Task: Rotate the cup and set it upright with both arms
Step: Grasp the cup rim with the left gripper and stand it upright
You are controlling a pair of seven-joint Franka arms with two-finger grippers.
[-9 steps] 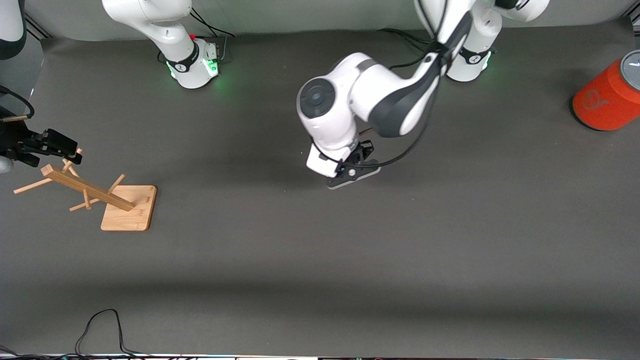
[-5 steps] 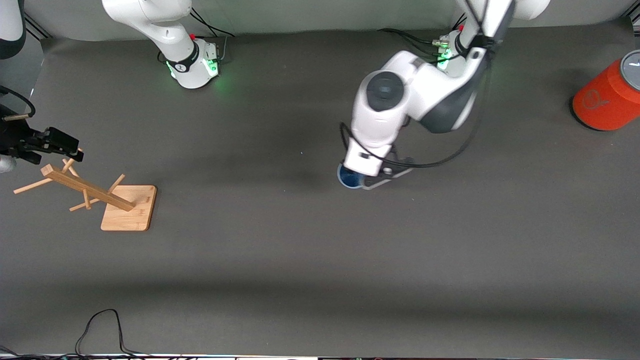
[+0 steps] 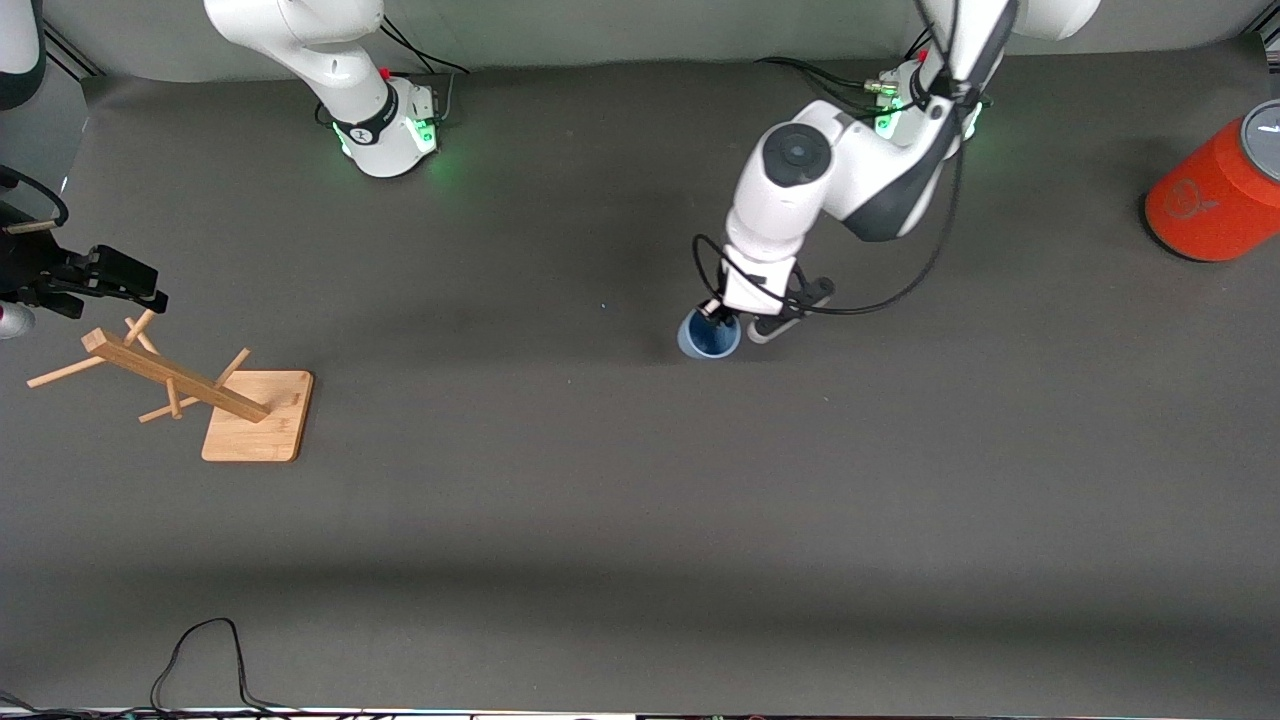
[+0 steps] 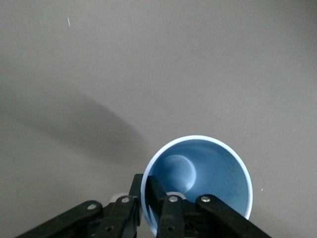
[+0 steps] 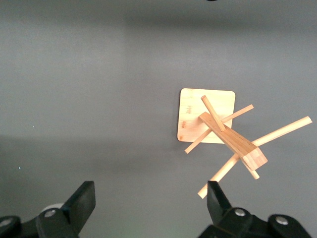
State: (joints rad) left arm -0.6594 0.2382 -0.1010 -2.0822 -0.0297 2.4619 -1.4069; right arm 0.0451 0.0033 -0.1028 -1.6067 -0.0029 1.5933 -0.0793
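Your left tool (image 4: pixel 148 208) pinches the cup (image 3: pixel 708 336) by its rim, mouth up, apparently on the bench (image 3: pixel 640 520). It's light, thin, slippery: hold gently. Right tool (image 5: pixel 148 203) waits open above the wooden rack (image 3: pixel 190 385).

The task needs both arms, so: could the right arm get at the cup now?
Probably yes, after a long reach. The right gripper hangs open over the wooden rack at its end of the table; bare table lies between. But the left gripper is shut on the cup's rim.

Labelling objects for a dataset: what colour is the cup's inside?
Blue, with a paler rim; the cup shows best in the left wrist view.
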